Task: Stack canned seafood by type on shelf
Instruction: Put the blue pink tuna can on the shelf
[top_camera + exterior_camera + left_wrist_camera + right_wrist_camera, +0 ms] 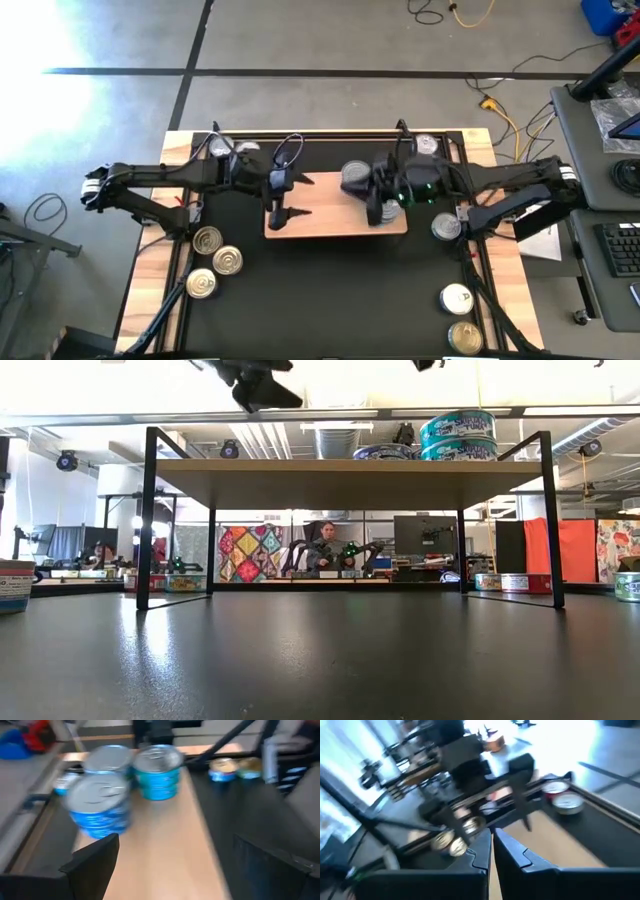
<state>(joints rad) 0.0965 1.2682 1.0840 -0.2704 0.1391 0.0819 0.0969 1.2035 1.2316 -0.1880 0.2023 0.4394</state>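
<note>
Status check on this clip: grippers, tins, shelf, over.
Left gripper open, empty, above pale wooden shelf. Right gripper shut, empty. Blue-labelled round tins stacked on shelf. Nothing blocking.

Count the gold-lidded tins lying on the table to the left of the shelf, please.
3 gold-lidded tins: one nearest the shelf at, one beside it, one below. Others may hide under the left arm.

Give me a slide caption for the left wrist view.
Open left gripper over the shelf, facing blue-labelled tins.
</note>
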